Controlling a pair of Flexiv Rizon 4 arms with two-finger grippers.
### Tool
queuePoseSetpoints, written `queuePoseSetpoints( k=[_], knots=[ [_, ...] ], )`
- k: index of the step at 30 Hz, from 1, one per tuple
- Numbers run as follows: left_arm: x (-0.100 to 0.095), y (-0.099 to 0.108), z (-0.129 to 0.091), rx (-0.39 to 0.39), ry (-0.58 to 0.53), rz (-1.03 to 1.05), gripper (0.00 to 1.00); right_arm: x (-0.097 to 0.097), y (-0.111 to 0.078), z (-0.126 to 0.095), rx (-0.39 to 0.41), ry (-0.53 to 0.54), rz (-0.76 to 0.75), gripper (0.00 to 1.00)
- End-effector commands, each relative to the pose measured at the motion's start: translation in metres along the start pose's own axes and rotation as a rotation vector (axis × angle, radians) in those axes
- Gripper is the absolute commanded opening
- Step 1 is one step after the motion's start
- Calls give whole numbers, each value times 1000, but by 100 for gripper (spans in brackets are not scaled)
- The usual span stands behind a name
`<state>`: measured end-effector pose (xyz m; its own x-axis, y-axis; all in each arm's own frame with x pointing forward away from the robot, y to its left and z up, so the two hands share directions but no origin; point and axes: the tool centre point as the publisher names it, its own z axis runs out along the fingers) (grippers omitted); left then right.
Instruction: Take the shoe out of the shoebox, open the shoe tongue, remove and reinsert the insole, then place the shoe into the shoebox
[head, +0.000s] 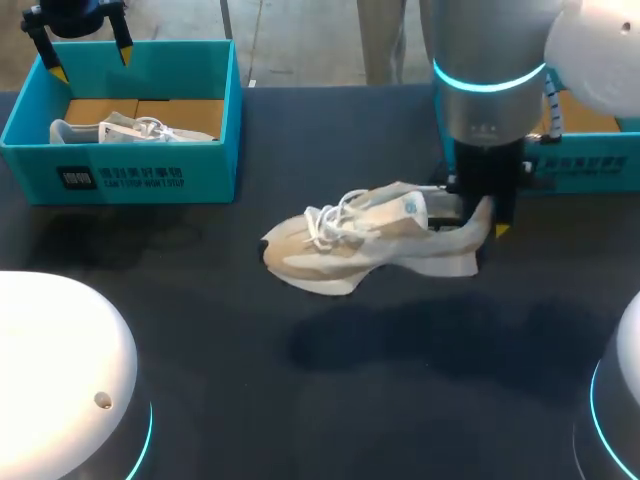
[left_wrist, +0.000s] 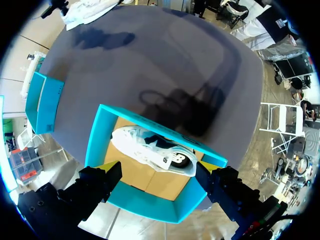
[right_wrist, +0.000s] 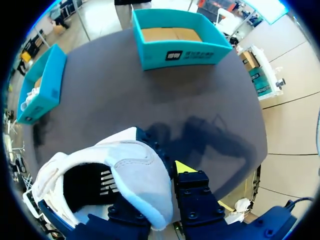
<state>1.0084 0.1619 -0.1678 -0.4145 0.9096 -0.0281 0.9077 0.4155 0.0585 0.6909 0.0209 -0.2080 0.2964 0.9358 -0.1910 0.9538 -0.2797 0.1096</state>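
Observation:
A beige and white sneaker (head: 370, 240) is at the table's middle, toe pointing left. My right gripper (head: 487, 215) is shut on its heel. In the right wrist view the heel collar (right_wrist: 135, 170) fills the space between the fingers of the right gripper (right_wrist: 155, 195), and one yellow tip (right_wrist: 185, 167) shows. The sole is well clear of the table. A second white shoe (head: 130, 130) lies in the teal shoebox (head: 140, 180) at the back left. My left gripper (head: 90, 62) hangs open above that box. Its fingers (left_wrist: 100, 182) straddle the white shoe (left_wrist: 155, 152) from well above.
An empty teal shoebox (right_wrist: 180, 42) with a cardboard floor stands at the back right (head: 590, 165), just behind my right arm. The other teal box (right_wrist: 42, 82) shows off to the side in the right wrist view. The dark tabletop (head: 300, 400) stretches to the front.

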Motion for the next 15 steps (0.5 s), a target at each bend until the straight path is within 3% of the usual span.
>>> queuePoseSetpoints(
  k=[1, 15],
  knots=[
    [0, 0, 0, -1, 2, 0, 100, 18, -11, 7, 13, -3, -17, 0],
    [0, 0, 0, -1, 2, 0, 100, 60, -38, 27, 42, 25, -57, 0]
  ],
)
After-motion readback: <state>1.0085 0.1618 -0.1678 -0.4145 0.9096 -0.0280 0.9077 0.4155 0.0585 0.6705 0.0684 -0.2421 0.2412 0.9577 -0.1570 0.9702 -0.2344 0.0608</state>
